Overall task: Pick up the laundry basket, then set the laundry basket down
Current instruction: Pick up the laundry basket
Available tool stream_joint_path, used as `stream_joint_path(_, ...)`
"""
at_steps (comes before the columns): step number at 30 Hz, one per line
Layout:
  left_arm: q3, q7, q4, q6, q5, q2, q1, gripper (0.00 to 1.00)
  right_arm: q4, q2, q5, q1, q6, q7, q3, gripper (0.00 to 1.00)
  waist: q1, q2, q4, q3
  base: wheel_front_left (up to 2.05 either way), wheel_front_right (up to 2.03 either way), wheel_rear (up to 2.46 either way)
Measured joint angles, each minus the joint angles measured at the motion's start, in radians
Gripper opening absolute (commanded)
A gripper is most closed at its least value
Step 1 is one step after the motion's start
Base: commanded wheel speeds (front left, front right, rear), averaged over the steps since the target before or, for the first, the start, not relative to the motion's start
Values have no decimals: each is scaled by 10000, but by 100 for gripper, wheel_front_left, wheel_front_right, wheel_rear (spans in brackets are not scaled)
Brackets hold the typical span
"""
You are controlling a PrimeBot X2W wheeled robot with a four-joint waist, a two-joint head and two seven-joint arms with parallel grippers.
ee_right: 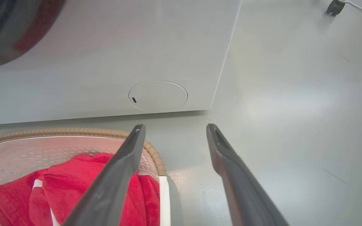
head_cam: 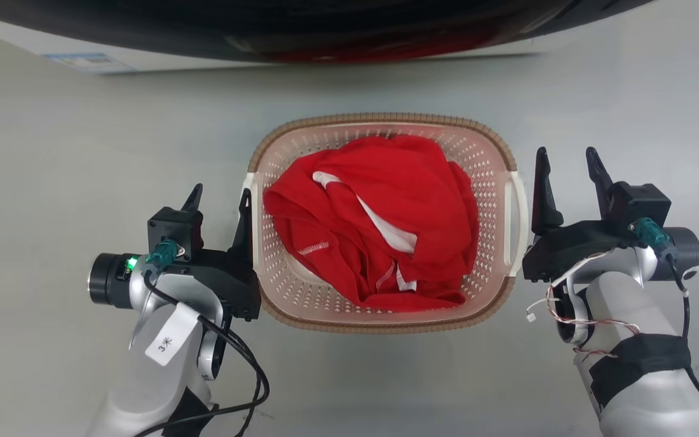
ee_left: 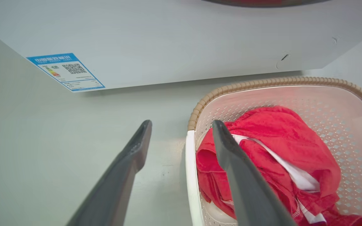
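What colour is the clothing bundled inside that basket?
The clothing is bright red with white trim, clearest in the head view.

White tag on left arm reads "3米" — blue label on washer illegible

Perforated plastic laundry basket, woven-look rim, soft red cloth, smooth floor
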Motion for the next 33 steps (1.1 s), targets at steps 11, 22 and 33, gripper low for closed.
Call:
stream_joint_path(11, -462, -96, 1294, -213, 0, -29, -581, 100, 909, -6, 878, -379, -58, -10, 922, 100, -2, 0, 39, 928, 0, 0, 0)
stream_joint_path(22, -918, -123, 2073, -299, -173, -63, -1094, 100, 1582, -8, 1511, -688, -155, -12, 1517, 100, -1, -2, 78, 1278, 0, 0, 0)
stream_joint_path(33, -1599, -125, 2562, -242, -1302, -65, -1373, 100, 2435, -17, 1990, -1181, -176, -13, 1856, 100, -1, -2, 48, 1696, 0, 0, 0)
